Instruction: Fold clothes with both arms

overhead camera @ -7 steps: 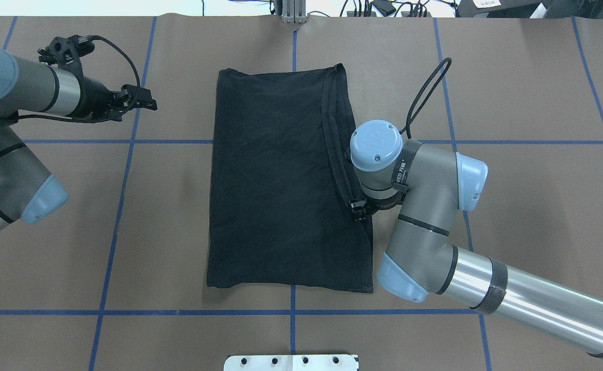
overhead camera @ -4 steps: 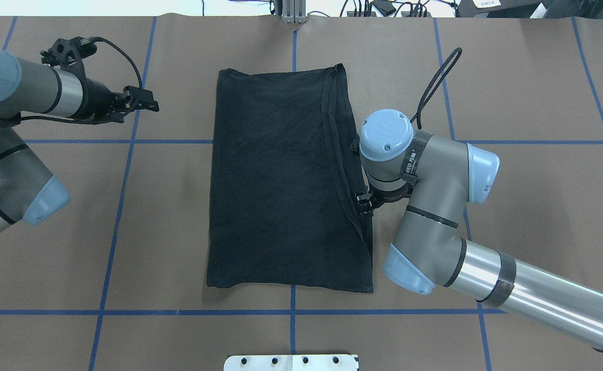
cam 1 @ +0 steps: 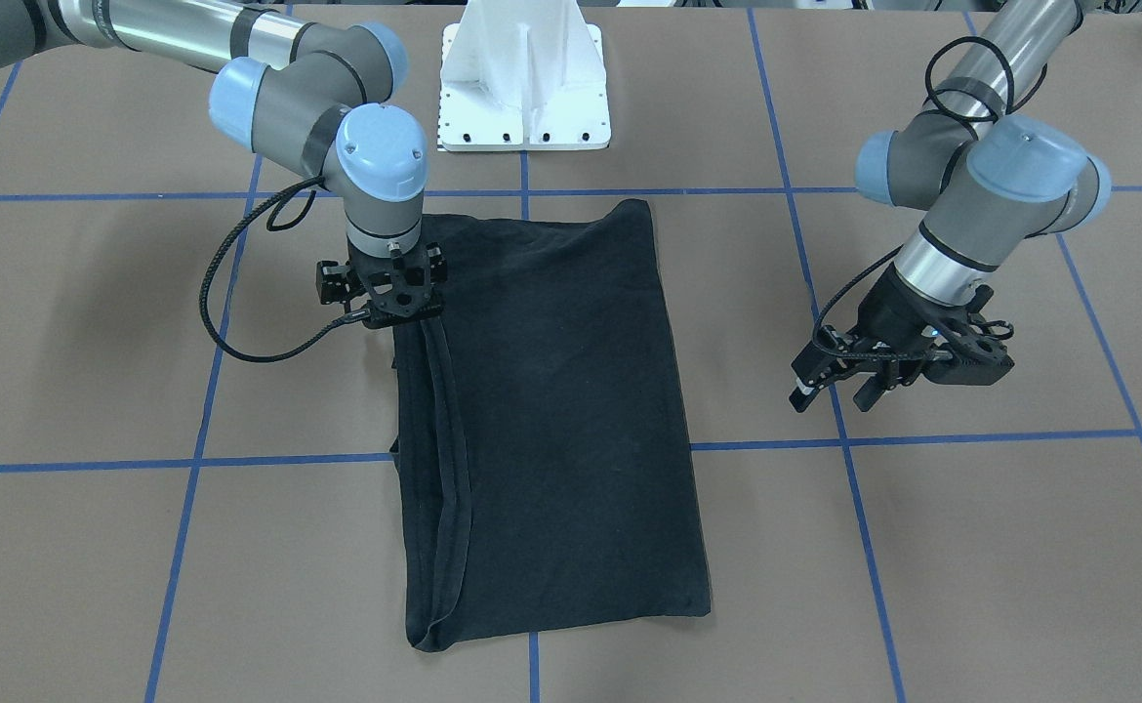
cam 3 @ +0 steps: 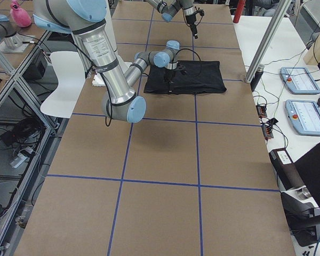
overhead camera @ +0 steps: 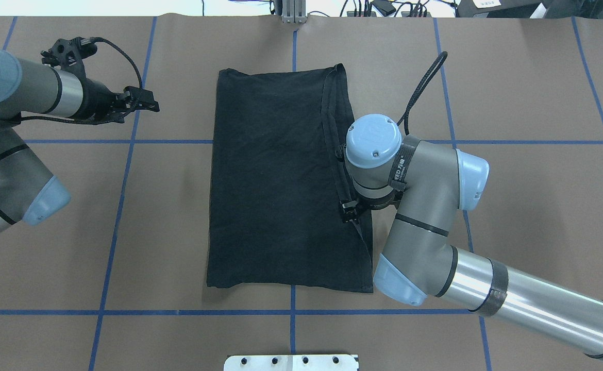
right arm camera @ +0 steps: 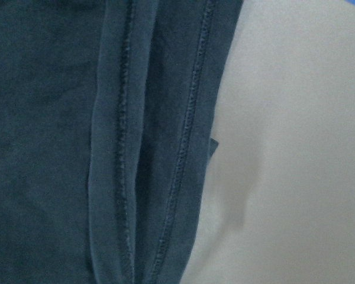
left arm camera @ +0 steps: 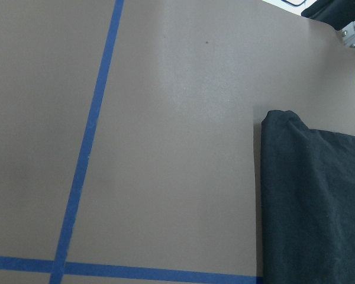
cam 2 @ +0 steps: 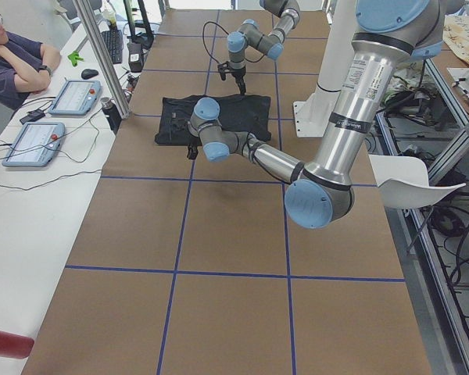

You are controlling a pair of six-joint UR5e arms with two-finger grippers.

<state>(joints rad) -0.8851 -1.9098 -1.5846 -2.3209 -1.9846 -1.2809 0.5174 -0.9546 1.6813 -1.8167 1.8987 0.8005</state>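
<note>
Table (overhead camera: pixel 538 206): brown covering, blue tape grid.

Right arm (overhead camera: pixel 425 206): reaches in over the table, wrist pointing straight down at the right-hand edge of the shirt.

Left arm (overhead camera: pixel 23 93): off to the left, wrist angled toward the table, well apart from the shirt.

T-shirt (overhead camera: pixel 275 180): black, folded into a long rectangle, lying flat at table centre between the arms, across a blue tape line. Only plain black fabric shows. Two stitched hem bands (right arm camera: pixel 160 148) run side by side along its right-hand edge.

White base pedestal (cam 1: pixel 524 88): on the robot's side of the table, just beside the shirt's near short edge.

Right gripper (cam 1: pixel 400 314): just above the hem bands about midway along that edge. It's open and not gripping.

Left gripper (cam 1: pixel 833 395): well above bare table, fingertips spread apart, nothing between them.
</note>
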